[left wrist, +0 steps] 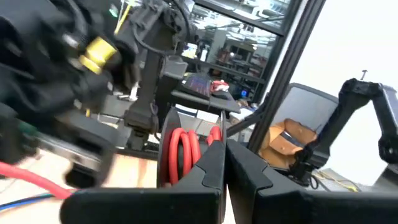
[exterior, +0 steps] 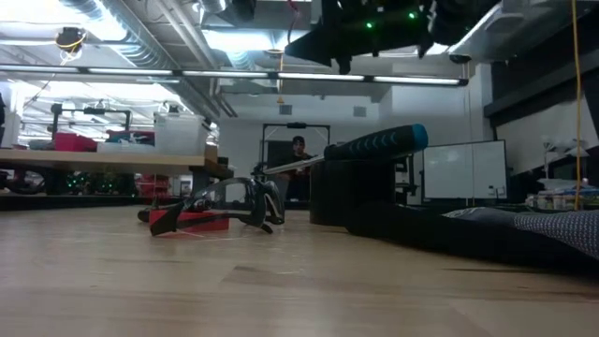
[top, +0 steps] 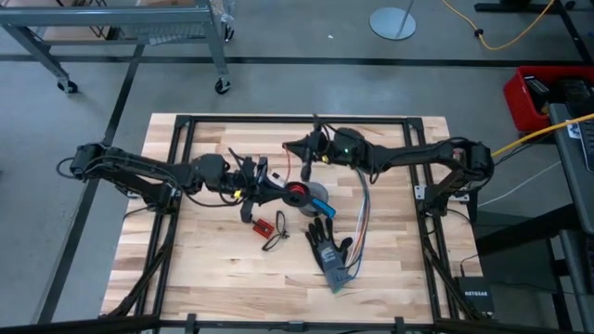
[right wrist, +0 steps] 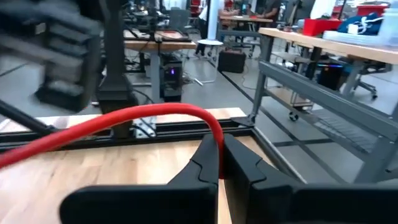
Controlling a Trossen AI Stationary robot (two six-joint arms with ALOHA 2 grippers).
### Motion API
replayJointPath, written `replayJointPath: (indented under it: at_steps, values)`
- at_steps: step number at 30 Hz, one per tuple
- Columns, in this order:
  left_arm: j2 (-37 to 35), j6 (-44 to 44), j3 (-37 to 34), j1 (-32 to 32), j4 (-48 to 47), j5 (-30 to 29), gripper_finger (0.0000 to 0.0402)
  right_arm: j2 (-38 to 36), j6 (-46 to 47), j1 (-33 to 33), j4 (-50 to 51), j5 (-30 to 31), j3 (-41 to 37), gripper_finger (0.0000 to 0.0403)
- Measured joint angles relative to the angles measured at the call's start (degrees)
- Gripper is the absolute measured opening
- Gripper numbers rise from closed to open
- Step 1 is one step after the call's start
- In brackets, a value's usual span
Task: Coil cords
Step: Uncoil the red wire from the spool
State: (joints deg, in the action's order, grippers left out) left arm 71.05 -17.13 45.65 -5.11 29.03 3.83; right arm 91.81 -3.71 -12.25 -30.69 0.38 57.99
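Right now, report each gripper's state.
Left gripper: shut on the rim of the black spool holding the red cord's coiled loops.
Right gripper: shut on the red cord, on a stretch running between the arms.

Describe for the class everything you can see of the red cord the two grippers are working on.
The red cord looks like smooth, thin, flexible plastic-coated wire. One stretch arcs through the air into the shut fingers of the right gripper. Another part is wound into a few tight loops, standing upright beside the shut left gripper. From above, the coil sits mid-table, next to a grey tape roll.
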Motion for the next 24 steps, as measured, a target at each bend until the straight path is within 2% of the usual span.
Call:
replayJointPath:
  at_steps: [6,10,15,20,24]
  values:
    - [0.02,-0.18,-0.02,-1.65,-0.59,-0.21,0.0,0.0,-0.01,-3.43,6.51,-3.19,5.66,0.0007]
    - [0.02,-1.09,0.0,-2.23,-4.92,-0.84,0.0,0.0,0.14,-5.2,13.19,-5.97,10.14,0.0007]
    - [0.02,-1.96,-0.02,-2.53,-12.63,-5.99,0.0,0.0,-2.05,-5.57,23.83,-10.23,15.57,0.0007]
    - [-0.2,-1.96,-0.01,-2.4,-18.06,-11.52,0.0,-0.02,-4.68,-5.45,41.45,-13.46,21.42,0.0007]
    - [-0.63,-0.04,0.0,-2.4,-21.0,-16.14,0.0,-0.02,-5.51,-5.4,51.8,-16.27,23.24,0.0007]
